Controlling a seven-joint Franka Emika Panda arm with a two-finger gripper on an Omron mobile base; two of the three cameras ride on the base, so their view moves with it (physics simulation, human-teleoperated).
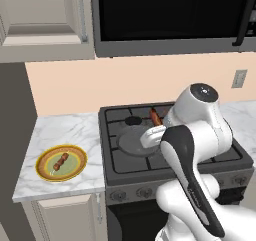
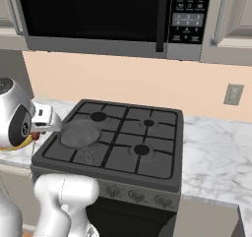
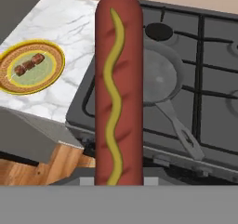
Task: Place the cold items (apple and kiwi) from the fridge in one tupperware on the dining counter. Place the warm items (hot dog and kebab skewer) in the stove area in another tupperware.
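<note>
Jaws clamp the hot dog (image 3: 117,88) by its lower end above the pan (image 3: 158,76); carry it level and slow to the tupperware, kebab skewer (image 1: 61,160) next

Tabletop (image 1: 75,130): bare marble around plate (image 1: 61,162) bearing kebab skewer (image 1: 61,160) | Stove (image 1: 120,157): pan (image 1: 134,142) on front-left burner, 3 other burners free | Overhead: microwave (image 2: 113,14) limits height | Left: cabinet (image 1: 45,20) above tabletop
</note>
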